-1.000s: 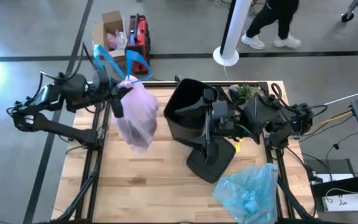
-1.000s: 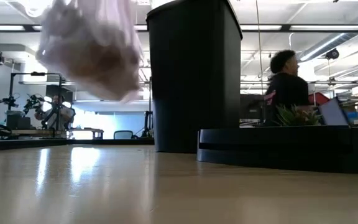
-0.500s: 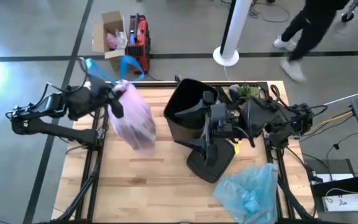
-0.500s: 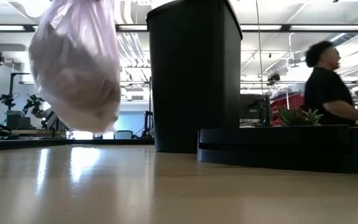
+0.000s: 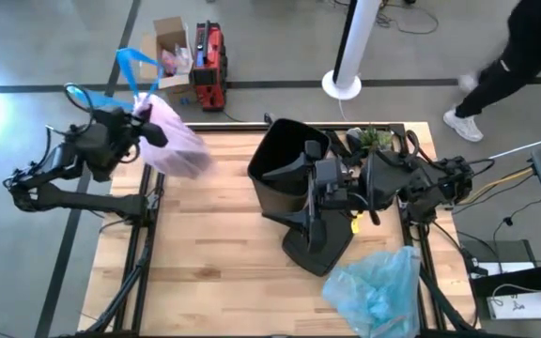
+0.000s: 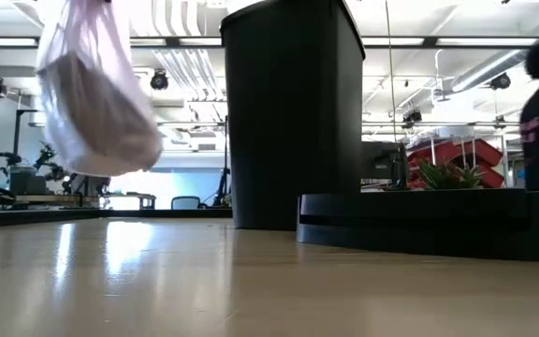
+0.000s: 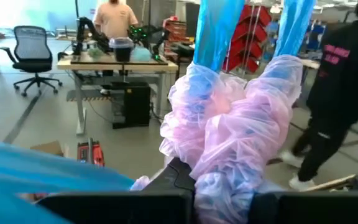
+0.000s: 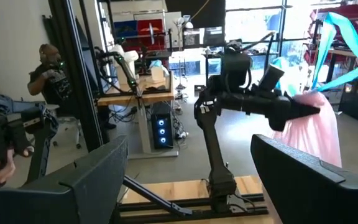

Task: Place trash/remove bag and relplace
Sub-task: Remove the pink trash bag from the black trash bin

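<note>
The pale pink bag (image 5: 175,148) hangs in the air over the table's far left corner, and its blue ties (image 5: 131,73) trail out beyond the table's far edge. In the low view, brown trash (image 6: 101,108) shows through the bag's thin wall. My left gripper (image 5: 146,131) is shut on the bag. My right gripper (image 5: 325,180) is open at the right side of the black bin (image 5: 285,169), with its fingers spread wide in the right wrist view (image 8: 188,146). The bin stands upright on its base on the table. The crinkly light blue bag (image 5: 376,289) lies at the table's near right corner. My left gripper pinches the pink bag's gathered neck (image 7: 229,168) between its two fingers, just below the blue ties (image 7: 213,31). Several bunched layers are in the hold. The fingers come roughly level from the table's left. The bag is lifted clear of the table, its full belly (image 6: 96,112) swinging below.
The bin's black lid (image 5: 316,246) lies on the table, near side of the bin. A small green plant (image 5: 369,138) sits at the far right. A cardboard box and a red case (image 5: 209,54) are on the floor beyond the far edge. A person (image 5: 515,66) walks past.
My left gripper has swung toward the table's left and far edges while staying shut on the bag. The bag has travelled with it, from over the table beside the bin out to the far left corner, swaying as it hangs. The person behind has walked on rightward.
</note>
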Tool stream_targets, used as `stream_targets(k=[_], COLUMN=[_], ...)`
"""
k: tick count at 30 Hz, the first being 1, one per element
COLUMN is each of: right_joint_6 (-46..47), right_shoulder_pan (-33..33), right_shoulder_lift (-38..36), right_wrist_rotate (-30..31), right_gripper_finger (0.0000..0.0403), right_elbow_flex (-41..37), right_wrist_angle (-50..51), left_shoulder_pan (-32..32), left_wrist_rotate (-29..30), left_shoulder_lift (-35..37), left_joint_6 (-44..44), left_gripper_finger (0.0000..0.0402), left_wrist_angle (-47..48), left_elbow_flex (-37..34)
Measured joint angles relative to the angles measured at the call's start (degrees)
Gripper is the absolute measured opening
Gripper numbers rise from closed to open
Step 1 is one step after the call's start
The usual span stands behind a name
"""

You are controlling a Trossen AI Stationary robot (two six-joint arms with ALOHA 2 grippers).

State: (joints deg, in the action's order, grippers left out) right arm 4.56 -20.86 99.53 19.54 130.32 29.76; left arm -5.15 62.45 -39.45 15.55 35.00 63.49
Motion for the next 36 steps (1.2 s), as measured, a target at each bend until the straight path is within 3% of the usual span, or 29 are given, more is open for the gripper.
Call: stream_targets(k=[15, 24, 31, 36], right_joint_6=[3.3, 5.7, 6.1, 6.4], right_shoulder_pan=[0.0, -0.4, -1.0, -1.0], right_shoulder_lift=[0.0, 0.0, 0.0, 0.0], right_wrist_rotate=[0.0, 0.0, 0.0, 0.0], right_gripper_finger=[0.0313, 0.0298, 0.0286, 0.0281], right_elbow_flex=[-0.3, -0.7, -2.2, -2.9], right_wrist_angle=[0.0, 0.1, 0.1, 0.1], left_shoulder_pan=[-1.0, -12.2, -21.3, -21.7], left_wrist_rotate=[-6.7, -5.4, -16.5, -17.4], left_shoulder_lift=[-8.1, -7.7, -7.3, -8.4], left_joint_6=[-0.1, -1.3, -1.4, -1.2], left_gripper_finger=[0.0, 0.0, 0.0, 0.0], left_wrist_angle=[-17.8, -18.8, -18.9, -18.2], left_elbow_flex=[-13.2, -13.9, -15.8, -20.7])
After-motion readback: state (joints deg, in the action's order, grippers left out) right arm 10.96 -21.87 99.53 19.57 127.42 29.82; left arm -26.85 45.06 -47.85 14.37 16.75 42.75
